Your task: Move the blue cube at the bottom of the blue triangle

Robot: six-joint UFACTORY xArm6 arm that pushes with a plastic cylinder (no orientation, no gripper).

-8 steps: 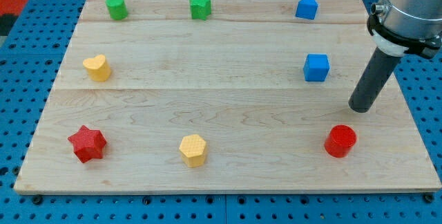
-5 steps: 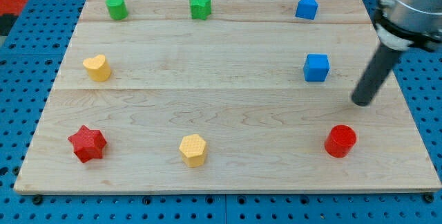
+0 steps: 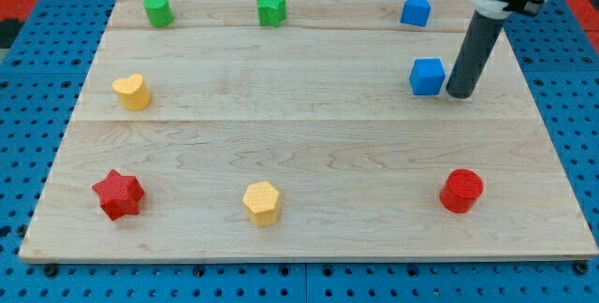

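A: Starting at the view's left, what sits on the wooden board (image 3: 299, 144)?

B: A green cylinder (image 3: 156, 9) at the top corner, a yellow heart (image 3: 132, 91) below it, and a red star (image 3: 118, 194) near the bottom edge.

A: And toward the middle?

B: A green star (image 3: 271, 8) along the top edge and a yellow hexagon (image 3: 262, 202) low down. The centre between them is bare wood.

A: Where is the blue cube?

B: The blue cube (image 3: 428, 76) lies on the right part, below the blue triangle (image 3: 416, 9) and slightly to its right, with a gap of board between them.

A: And my tip?

B: My tip (image 3: 460, 93) stands just beside the cube's right face, close enough that I cannot tell whether they touch. It is a plain rod with nothing to open or close.

A: Anything else nearby?

B: A red cylinder (image 3: 461, 191) sits well below, clear of both.
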